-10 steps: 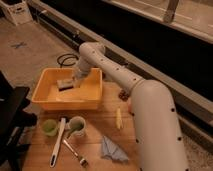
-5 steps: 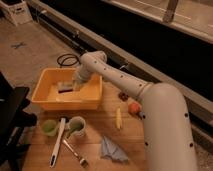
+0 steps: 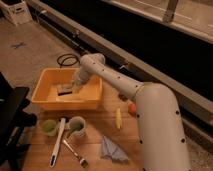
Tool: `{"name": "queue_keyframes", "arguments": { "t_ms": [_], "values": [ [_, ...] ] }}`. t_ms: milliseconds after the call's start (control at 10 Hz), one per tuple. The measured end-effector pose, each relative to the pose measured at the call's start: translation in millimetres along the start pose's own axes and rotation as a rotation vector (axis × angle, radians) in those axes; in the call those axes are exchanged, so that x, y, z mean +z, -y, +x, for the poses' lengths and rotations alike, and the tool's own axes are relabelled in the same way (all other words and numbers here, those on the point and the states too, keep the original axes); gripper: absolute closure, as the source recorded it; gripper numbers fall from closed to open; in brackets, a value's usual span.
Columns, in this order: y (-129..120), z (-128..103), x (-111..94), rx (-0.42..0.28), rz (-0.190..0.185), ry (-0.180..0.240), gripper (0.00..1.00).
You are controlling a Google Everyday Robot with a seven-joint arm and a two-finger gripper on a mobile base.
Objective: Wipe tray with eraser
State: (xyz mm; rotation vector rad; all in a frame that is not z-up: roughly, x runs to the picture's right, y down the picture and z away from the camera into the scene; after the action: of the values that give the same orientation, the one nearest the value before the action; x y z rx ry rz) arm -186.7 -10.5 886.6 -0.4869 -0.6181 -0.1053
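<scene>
So the gripper (image 3: pixel 75 88) is down inside the yellow tray (image 3: pixel 45 98), fingers clamped together on the eraser (image 3: pixel 65 89), which sits on the tray floor near the middle. The tray is on the wooden table (image 3: pixel 95 135), with a green cup and a white cup in front of it.

A single camera looks down from above and behind the arm, fairly near, across the wooden worktop (image 3: pixel 100 132) toward the yellow tray (image 3: pixel 45 97) where the gripper (image 3: pixel 75 88) reaches.
</scene>
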Motion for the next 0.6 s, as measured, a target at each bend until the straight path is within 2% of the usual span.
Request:
{"name": "queue_keyframes", "arguments": {
  "t_ms": [200, 600],
  "values": [
    [-3, 8, 8, 0.009, -0.040, -0.014, 1.00],
    [-11, 33, 5, 0.034, -0.086, -0.039, 1.00]
  ]
}}
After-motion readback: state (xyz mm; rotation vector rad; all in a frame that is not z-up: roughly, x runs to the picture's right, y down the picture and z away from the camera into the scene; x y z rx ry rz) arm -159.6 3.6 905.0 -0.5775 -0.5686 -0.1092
